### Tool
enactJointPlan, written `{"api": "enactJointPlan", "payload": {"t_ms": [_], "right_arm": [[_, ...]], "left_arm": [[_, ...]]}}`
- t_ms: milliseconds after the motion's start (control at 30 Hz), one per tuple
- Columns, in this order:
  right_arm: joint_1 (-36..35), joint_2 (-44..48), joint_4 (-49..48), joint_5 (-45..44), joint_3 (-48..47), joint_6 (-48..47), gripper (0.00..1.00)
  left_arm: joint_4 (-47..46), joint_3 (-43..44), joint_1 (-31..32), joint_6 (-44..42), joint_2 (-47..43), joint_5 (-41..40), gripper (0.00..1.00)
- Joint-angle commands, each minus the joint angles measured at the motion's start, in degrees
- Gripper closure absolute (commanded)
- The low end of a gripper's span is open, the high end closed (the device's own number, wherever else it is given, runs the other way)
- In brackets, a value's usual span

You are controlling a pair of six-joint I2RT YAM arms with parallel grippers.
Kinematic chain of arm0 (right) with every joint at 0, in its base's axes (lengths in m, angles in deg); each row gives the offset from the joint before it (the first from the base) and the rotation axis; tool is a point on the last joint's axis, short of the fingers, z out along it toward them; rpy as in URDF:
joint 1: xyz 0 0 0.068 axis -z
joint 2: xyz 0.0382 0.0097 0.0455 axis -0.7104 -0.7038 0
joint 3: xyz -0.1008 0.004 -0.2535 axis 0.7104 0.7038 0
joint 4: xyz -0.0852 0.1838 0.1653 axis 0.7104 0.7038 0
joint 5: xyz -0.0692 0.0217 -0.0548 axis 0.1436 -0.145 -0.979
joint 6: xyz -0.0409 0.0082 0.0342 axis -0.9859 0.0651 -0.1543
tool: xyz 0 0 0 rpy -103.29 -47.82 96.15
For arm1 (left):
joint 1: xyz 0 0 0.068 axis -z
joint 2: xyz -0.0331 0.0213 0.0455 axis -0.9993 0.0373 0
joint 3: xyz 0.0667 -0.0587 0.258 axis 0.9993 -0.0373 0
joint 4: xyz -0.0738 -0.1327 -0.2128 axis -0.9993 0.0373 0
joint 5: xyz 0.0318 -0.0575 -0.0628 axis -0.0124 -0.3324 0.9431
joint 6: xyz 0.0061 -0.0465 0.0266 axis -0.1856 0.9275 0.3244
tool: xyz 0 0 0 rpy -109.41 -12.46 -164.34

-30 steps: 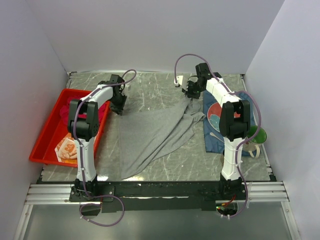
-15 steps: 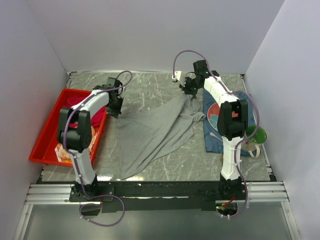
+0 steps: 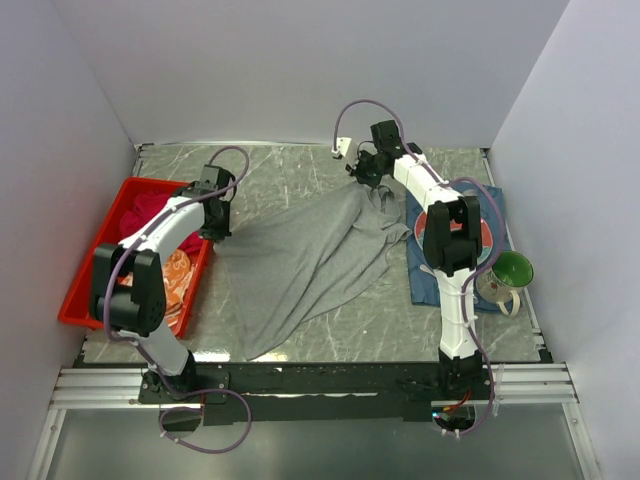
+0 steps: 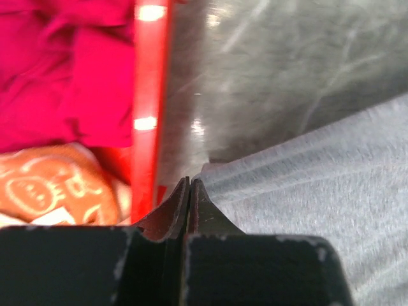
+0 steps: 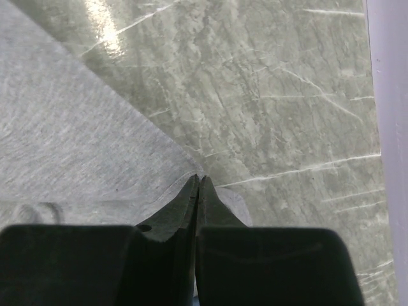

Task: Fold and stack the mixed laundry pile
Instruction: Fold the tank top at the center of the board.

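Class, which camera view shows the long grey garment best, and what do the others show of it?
The top external view: the whole grey garment lies spread across the table. The left wrist view shows only one corner at the left gripper; the right wrist view only another corner at the right gripper.

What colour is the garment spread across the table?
The garment is plain grey; top external view shows it best.
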Motion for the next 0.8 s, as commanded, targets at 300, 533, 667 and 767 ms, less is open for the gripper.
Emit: {"api": "enactJointPlan", "payload": {"t_ms": [300, 533, 667, 767], "right_arm": [[-2.3, -2.1, -10.8, -1.4, -3.0, 6.2, 1.00], [-3.1, -3.4, -15.8, -2.0, -2.8, 7.1, 1.00], [-3.1, -3.9, -17.4, -1.6, -3.1, 7.5, 1.00], [-3.1, -3.8, -17.6, 0.4, -3.0, 7.2, 1.00]], "left_arm": [[0.0, 1.3, 0.1, 4.0, -7.3, -14.3, 0.99], [1.6, 0.0, 0.0, 4.8, -8.7, -17.7, 0.99], [2.3, -0.6, 0.1, 5.3, -10.1, -19.5, 0.99], [2.9, -0.7, 0.0, 5.5, -10.5, -19.7, 0.99]]}}
